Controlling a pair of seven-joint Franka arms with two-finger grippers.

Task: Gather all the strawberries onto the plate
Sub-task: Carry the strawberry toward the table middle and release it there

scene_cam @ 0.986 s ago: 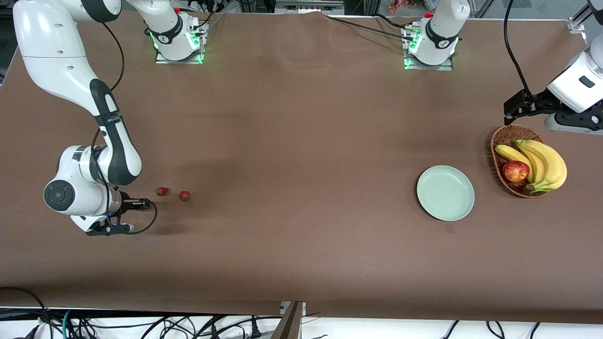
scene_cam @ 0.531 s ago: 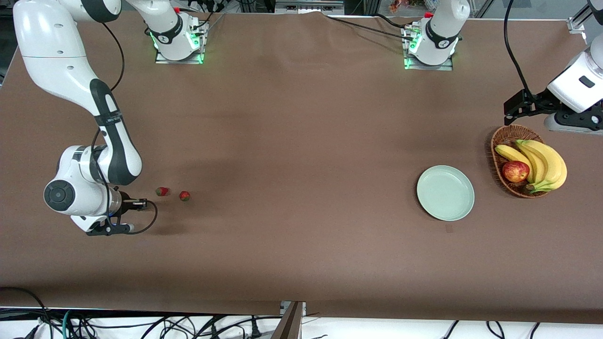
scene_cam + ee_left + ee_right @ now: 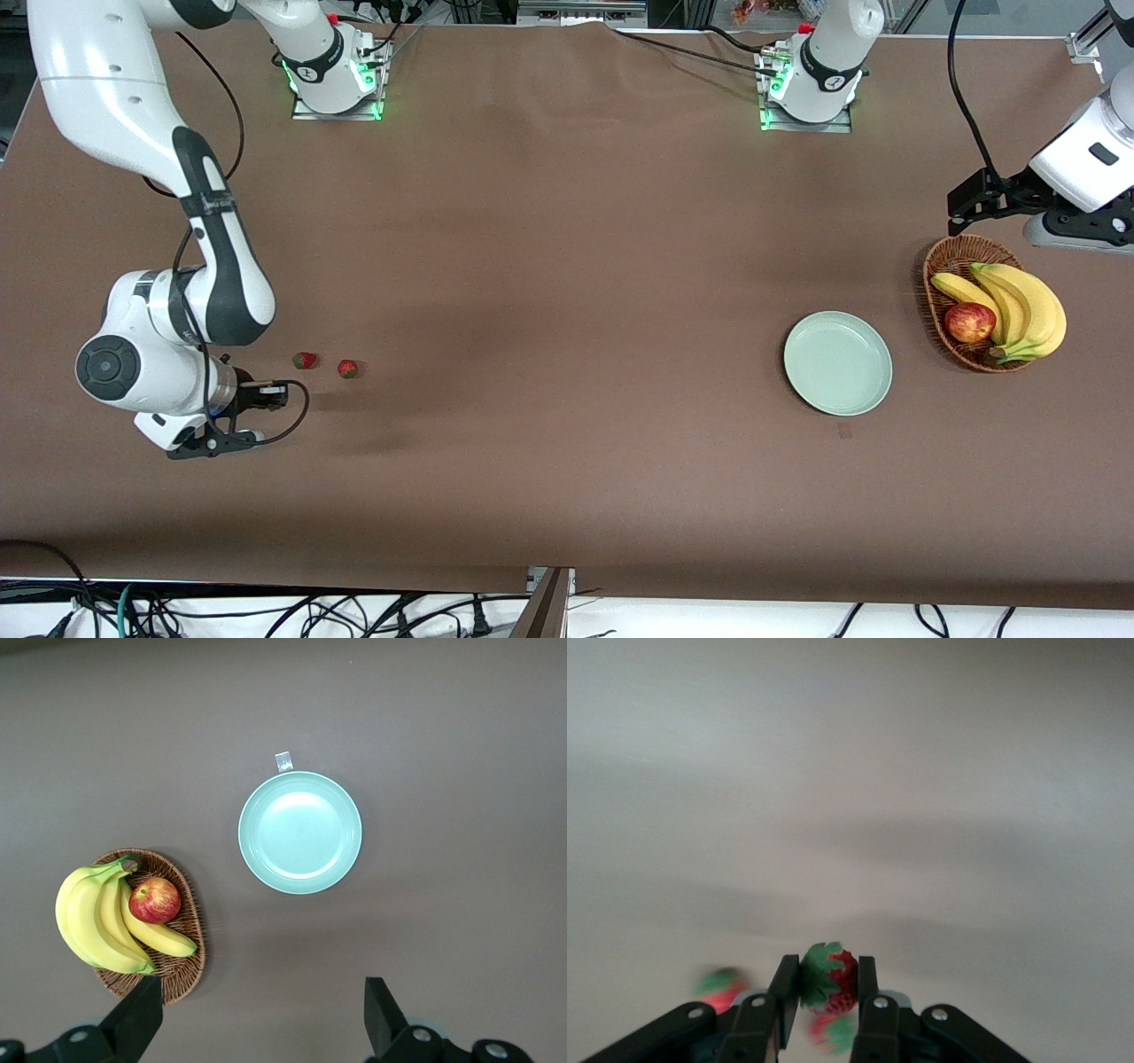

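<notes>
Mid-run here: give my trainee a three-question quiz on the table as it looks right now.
1. True or false: the pale mint-green round plate already holds a berry.
2. What is pinched in the right gripper? A) a small red strawberry with a green top B) the red apple C) nothing
3. Fill in: the open left gripper waits above the brown wicker ____ of yellow bananas.

Key
1. False: the plate is bare; two small red strawberries lie on the brown table toward the right arm's end.
2. A
3. basket
</notes>
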